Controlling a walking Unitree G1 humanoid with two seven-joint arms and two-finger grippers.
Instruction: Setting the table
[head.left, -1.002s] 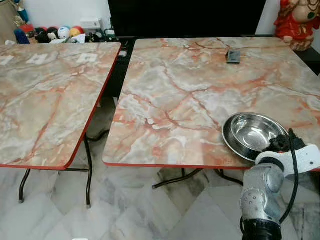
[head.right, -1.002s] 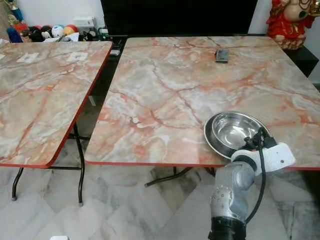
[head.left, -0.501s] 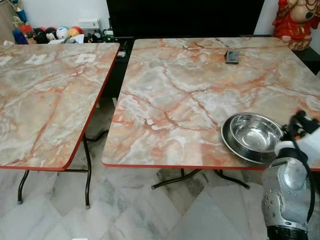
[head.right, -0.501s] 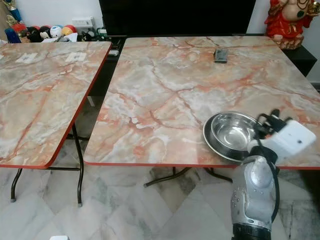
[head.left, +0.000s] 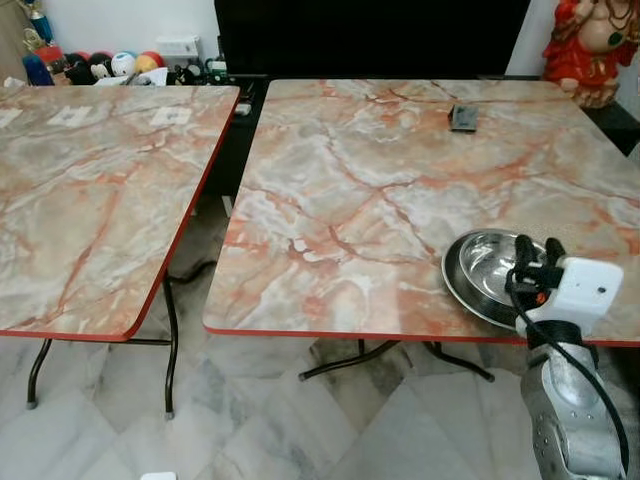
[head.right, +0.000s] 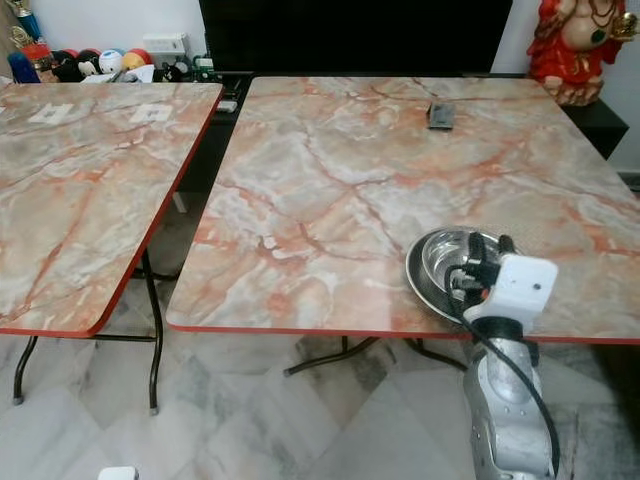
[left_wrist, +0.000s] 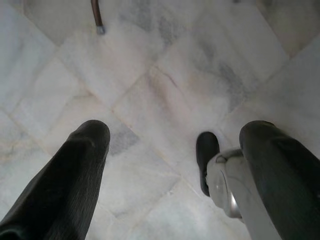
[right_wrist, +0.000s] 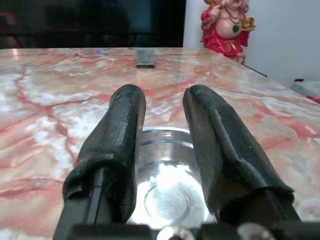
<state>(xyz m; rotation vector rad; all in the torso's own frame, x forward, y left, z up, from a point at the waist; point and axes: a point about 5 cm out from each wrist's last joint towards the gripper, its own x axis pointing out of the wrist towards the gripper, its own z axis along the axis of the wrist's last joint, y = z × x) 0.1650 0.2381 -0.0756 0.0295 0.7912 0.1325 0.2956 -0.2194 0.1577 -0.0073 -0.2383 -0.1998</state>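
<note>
Room, left eye view: two marble-pattern tables with red edges stand side by side on a pale tiled floor (head.left: 260, 420); the right table (head.left: 360, 200) carries a steel bowl (head.left: 483, 262) inside a steel plate (head.left: 470, 295), both near its front edge, toward the right corner
Right gripper, left eye view: the right gripper (head.left: 535, 252) sits at the bowl's near-right rim, its two black fingers pointing away from the robot, over the bowl
Key relation: the bowl lies straight ahead of the right gripper and slightly toward the robot's left; a round bowl has no long axis, so the rim is what counts; I judge the right arm is the nearer one
Right eye view: same scene; a small dark flat object (head.right: 441, 114) lies far back on this table, and a red figurine (head.right: 572, 50) stands behind the far right corner
Right wrist view: the fingers (right_wrist: 117, 145) are moderately apart and hold nothing; the bowl's shiny inside shows between and below them, which the head views do not show so well
Left wrist view: the left gripper (left_wrist: 175, 165) hangs idle over the floor, fingers wide apart, holding nothing; a table leg foot (left_wrist: 97, 17) is visible
</note>
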